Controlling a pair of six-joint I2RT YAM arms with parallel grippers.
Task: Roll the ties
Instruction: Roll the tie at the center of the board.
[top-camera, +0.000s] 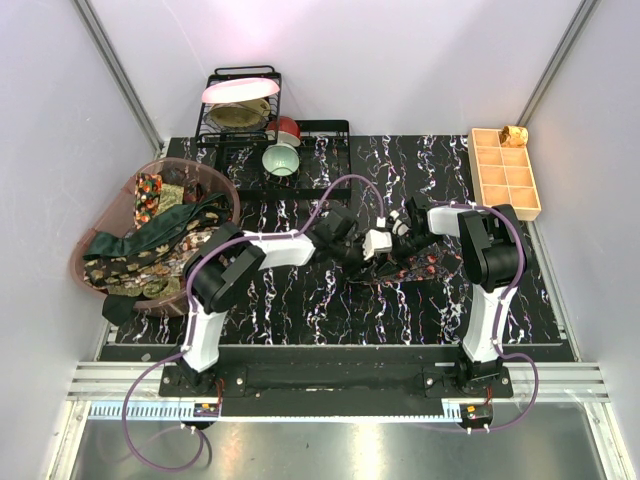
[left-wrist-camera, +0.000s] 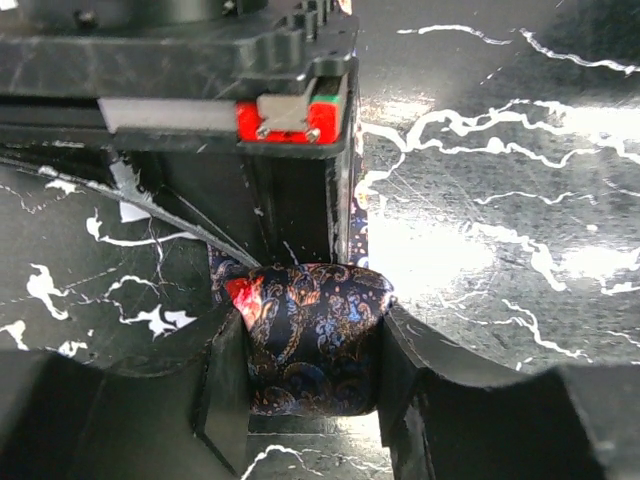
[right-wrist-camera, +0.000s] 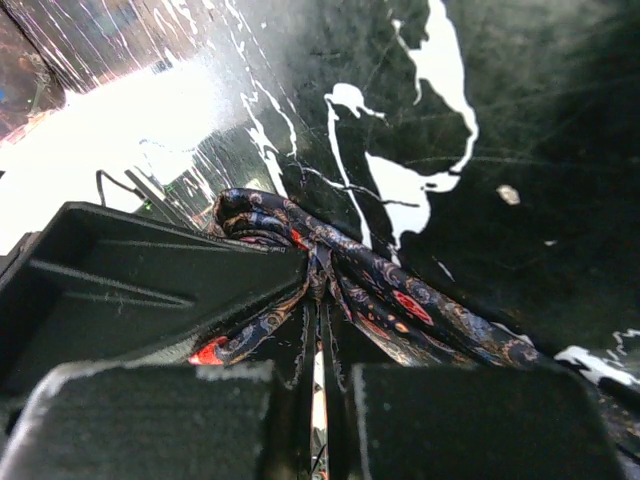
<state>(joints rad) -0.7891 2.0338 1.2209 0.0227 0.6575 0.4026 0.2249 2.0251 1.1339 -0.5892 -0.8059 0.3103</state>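
— Slippage, low in the left wrist view. The left gripper (left-wrist-camera: 310, 365) is clamped on the tie (left-wrist-camera: 320, 315), which is bunched into a plump roll. That cloth looks slick and silky, so I'd expect an uneven squeeze to make the roll squirt out or unwind.

— And the other hand?

— The right gripper (right-wrist-camera: 318, 375) is closed tight at the bottom centre of its own view, with a gathered pleat of the same tie pinched in its seam. The loose length trails to the lower right. If the arms pull apart, the fabric between them goes taut and the coil could collapse. If they come too close, the hard black housings may knock.

— What's the fabric like?

— Dark navy with red and gold paisley, thin and limp. It lies mid-frame in the overhead view, on a glossy black mat (left-wrist-camera: 520, 230) with white veining, which I'd judge gives little friction.

— Farther off?

— At the left of the overhead view, a translucent pink basket (top-camera: 228, 192) is heaped with other ties (top-camera: 150, 240) in green and gold-brown. At the upper right sits a rigid tan tray (top-camera: 476, 165) of square cells.
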